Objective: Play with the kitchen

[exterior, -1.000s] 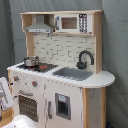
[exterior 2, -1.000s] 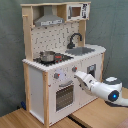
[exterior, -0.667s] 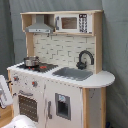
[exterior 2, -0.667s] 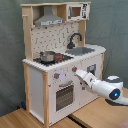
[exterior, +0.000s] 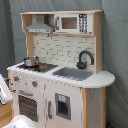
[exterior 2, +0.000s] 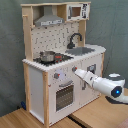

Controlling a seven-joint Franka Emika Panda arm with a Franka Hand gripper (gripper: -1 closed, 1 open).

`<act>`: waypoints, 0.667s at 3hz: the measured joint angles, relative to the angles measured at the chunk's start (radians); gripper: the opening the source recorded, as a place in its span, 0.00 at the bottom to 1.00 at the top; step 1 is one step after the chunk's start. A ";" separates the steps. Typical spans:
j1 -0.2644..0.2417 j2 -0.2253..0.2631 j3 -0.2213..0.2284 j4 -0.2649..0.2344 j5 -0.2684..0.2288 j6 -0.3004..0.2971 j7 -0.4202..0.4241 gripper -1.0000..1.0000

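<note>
The kitchen (exterior: 60,75) (exterior 2: 60,60) is a tall white and light-wood toy that fills both exterior views. It has a hood (exterior 2: 49,20), a microwave shelf (exterior 2: 77,11), a black faucet (exterior 2: 75,39), a grey sink (exterior 2: 80,51) and a red-ringed stovetop (exterior 2: 57,58) with a small metal pot (exterior 2: 47,56) on it. Two knobs (exterior 2: 56,76) sit above the oven door (exterior 2: 64,96). In the second exterior view my gripper (exterior 2: 78,73) reaches in from the second exterior view's right, its tip right at the right-hand knob (exterior 2: 74,69). In the first exterior view only a white part of the arm (exterior: 4,94) shows at the left edge.
The kitchen stands on a wooden floor (exterior 2: 30,120) in front of a grey curtain (exterior 2: 12,60). My white arm (exterior 2: 107,85) stretches across the cupboard door at the second exterior view's right. Another white arm part (exterior: 20,122) shows at the bottom of the first exterior view.
The gripper has edged a little left and up, closer to the right-hand knob on the kitchen front. Nothing on the kitchen has moved.
</note>
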 joint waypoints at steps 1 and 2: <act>0.003 0.000 -0.005 0.001 0.000 0.006 -0.104 1.00; 0.004 -0.001 -0.005 0.000 -0.002 0.018 -0.233 1.00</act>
